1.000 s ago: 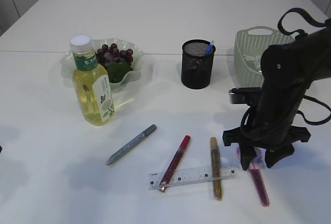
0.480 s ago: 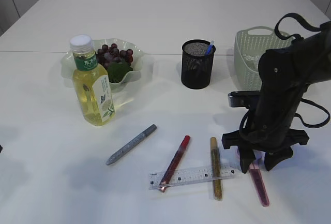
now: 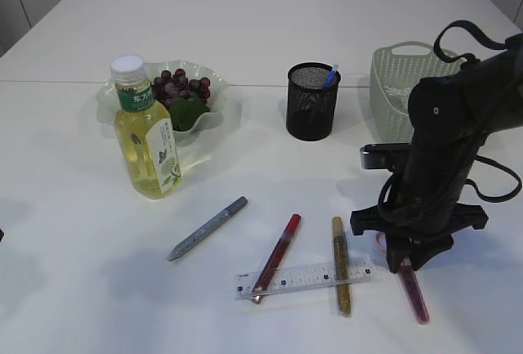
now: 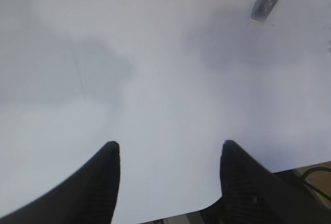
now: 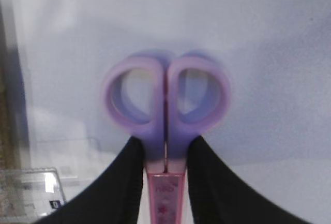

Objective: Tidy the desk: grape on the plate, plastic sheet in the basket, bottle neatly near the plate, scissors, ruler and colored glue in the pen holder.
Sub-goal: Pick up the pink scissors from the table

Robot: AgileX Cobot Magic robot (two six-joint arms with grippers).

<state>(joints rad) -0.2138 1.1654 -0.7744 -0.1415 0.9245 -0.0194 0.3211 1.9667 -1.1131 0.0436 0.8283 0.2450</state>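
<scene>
The scissors (image 5: 165, 115) are pinched by the right claw (image 5: 164, 157) below the handles; a level lift toward the pen holder (image 3: 312, 101) is advised.

Scissors (image 3: 411, 282) under right gripper (image 3: 415, 262), between its fingers; ruler (image 3: 304, 278) and glue sticks (image 3: 341, 264) just left; pen holder (image 3: 312, 101) behind-left; basket (image 3: 402, 76) behind; bottle (image 3: 147, 131), plate (image 3: 222, 105) far left

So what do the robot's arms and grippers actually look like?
The right arm is matte black and chunky, with black cables looping off it. The right gripper and left gripper have plain black, tapered fingers. No markings visible.
</scene>
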